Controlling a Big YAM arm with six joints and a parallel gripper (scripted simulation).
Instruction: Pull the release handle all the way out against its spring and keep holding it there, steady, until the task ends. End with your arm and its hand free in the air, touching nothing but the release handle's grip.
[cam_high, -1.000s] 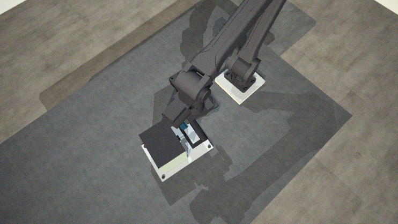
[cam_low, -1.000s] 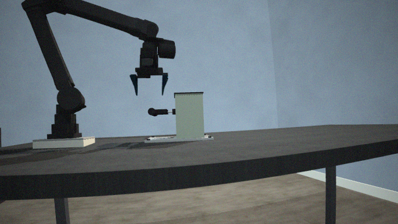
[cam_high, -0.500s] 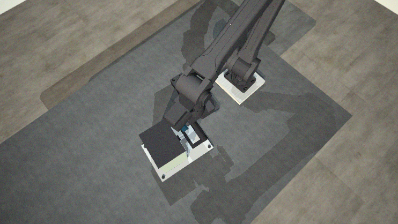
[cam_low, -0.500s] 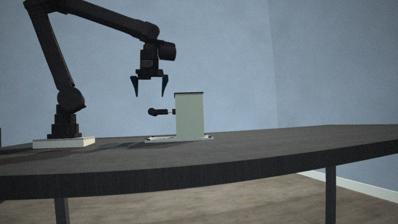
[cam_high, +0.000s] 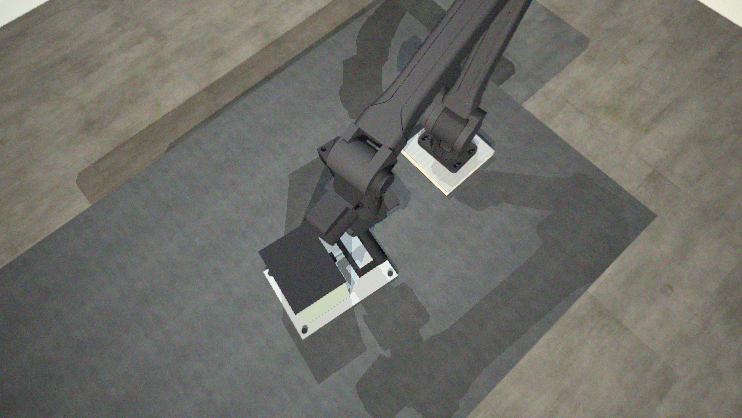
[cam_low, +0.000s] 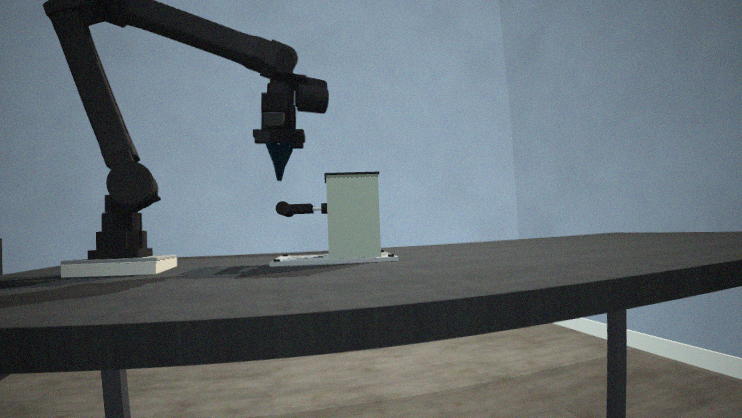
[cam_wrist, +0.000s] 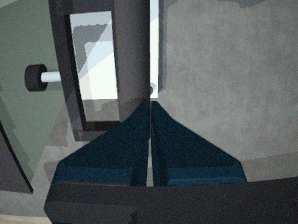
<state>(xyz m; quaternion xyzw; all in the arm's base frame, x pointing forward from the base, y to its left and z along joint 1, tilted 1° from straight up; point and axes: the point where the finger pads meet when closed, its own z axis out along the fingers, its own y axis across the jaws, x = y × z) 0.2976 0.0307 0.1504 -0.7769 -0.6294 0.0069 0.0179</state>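
Note:
The release handle is a dark loop-shaped grip on a thin rod. It sticks out sideways from the pale green upright housing. My gripper points straight down with its blue fingers pressed together and nothing between them. In the side view its tip hangs a short way above the handle's grip and does not touch it. In the wrist view the fingertips meet just beside the near end of the grip. In the overhead view the wrist hides the fingers.
The housing stands on a light base plate bolted to the dark table. The arm's base sits on a white mount behind the fixture. The table edge runs along the front.

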